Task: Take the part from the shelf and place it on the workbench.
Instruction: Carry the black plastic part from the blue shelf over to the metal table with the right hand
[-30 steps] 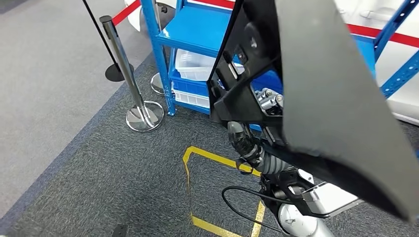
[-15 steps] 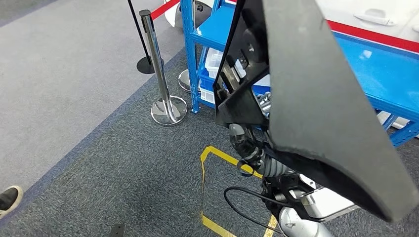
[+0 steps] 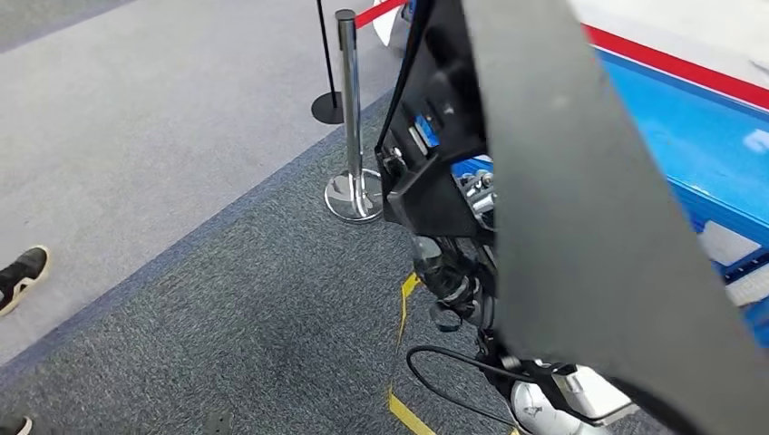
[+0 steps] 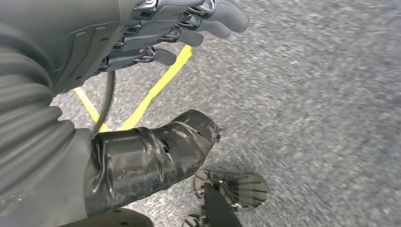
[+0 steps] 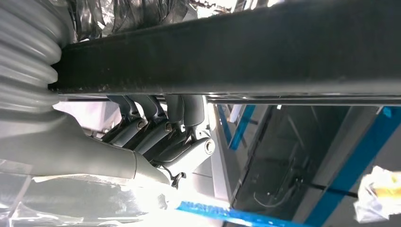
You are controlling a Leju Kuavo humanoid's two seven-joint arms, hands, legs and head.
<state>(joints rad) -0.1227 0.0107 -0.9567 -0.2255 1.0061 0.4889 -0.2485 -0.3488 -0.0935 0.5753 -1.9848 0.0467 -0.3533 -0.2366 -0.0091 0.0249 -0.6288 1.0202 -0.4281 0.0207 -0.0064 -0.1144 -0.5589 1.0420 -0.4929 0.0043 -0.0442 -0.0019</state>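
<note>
Part (image 3: pixel 580 227) is off the shelf and up in the air right now, a big dark panel with a grey felt-like face and a black plastic back, held close in front of the head camera. The right hand (image 5: pixel 161 137) has it: in the right wrist view its fingers (image 5: pixel 177 111) hook over the black edge of the panel, closed onto it. The left hand (image 4: pixel 156 33) hangs low over the grey carpet (image 3: pixel 227 308), fingers loosely curled with nothing in them, thumb wrapped in black tape. I can't really say whether that counts as closed or just relaxed.

Blue shelf (image 3: pixel 689 136) sits off to the robot's right, just behind the panel, and a chrome stanchion post (image 3: pixel 349 118) with a red belt stands ahead. Yellow floor tape (image 3: pixel 403 299) runs under the robot, and someone's black shoe (image 3: pixel 23 272) pokes in at the left edge.

So I'd say the pick is done and this is the carry step. No table anywhere in these frames, so the next move probably means turning or walking until it comes into view. That panel blocks a lot of the head view, and the post is close, so I'd watch the clearance.
</note>
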